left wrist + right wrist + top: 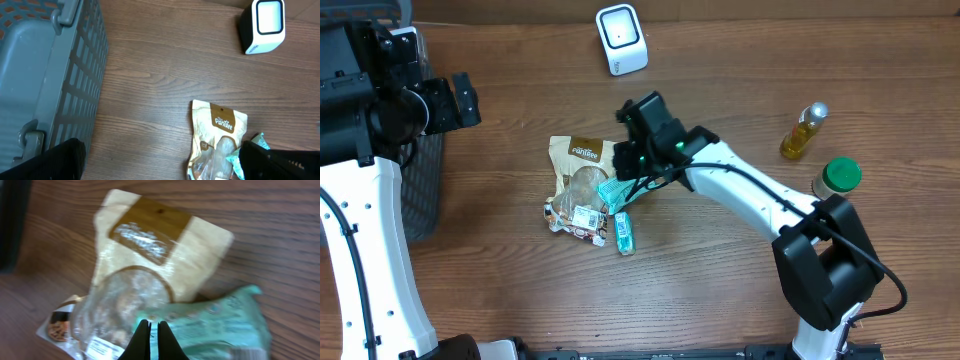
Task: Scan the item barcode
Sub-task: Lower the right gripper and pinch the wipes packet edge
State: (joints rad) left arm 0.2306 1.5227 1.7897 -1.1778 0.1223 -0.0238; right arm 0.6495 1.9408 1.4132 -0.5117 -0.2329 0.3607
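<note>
A beige window pouch (582, 170) (216, 137) (150, 250) lies mid-table, partly under a teal packet (623, 233) (220, 325) (234, 161). My right gripper (624, 183) (150, 324) is above that pile. Its fingertips are shut on nothing above the teal packet, at the edge nearest the pouch. The white barcode scanner (621, 38) (264, 25) stands at the back of the table. My left gripper (462, 100) (162, 167) hovers open at the far left, holding nothing, with one fingertip (50, 160) by the basket.
A grey slatted basket (420, 190) (45, 75) sits at the left edge under my left arm. An oil bottle (803, 131) and a green-lidded jar (839, 177) stand at the right. A white label (586, 215) shows on the pouch's near end.
</note>
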